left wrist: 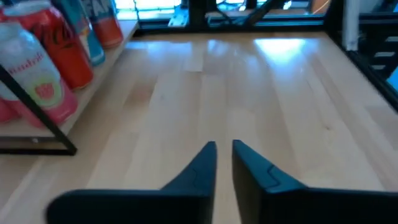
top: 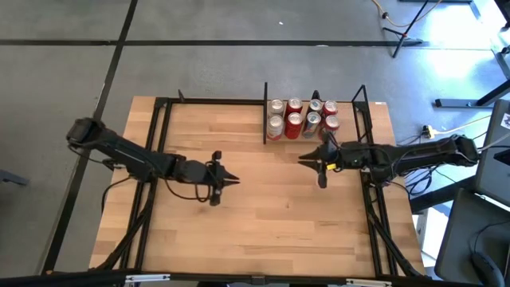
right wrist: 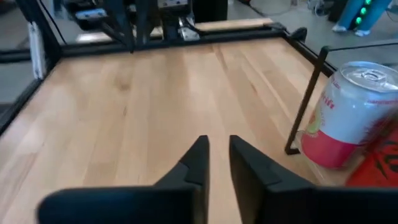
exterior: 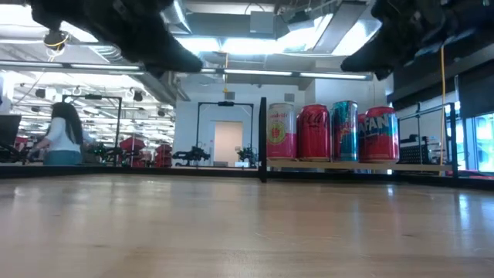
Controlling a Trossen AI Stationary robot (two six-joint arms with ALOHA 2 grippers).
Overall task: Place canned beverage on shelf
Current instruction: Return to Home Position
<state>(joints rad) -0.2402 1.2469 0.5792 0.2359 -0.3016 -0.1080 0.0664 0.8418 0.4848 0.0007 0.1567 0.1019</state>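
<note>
Several drink cans (top: 303,116) stand upright in two rows on the narrow light-wood shelf (exterior: 355,164) at the table's far right, between black uprights; they also show in the low view (exterior: 330,131). My left gripper (top: 235,180) is shut and empty above the middle of the table, pointing toward the right edge; its fingers show in the left wrist view (left wrist: 224,149). My right gripper (top: 301,159) is shut and empty just near of the shelf, pointing toward the left edge; its fingers show in the right wrist view (right wrist: 217,144). A pink-and-white can (right wrist: 348,115) stands beside it.
The butcher-block tabletop (top: 255,223) is bare wood in front of both grippers. A black frame (top: 159,127) runs along the table's edges. A dark divider (exterior: 263,139) stands at the shelf's left end. A person (exterior: 62,135) sits far off in the room.
</note>
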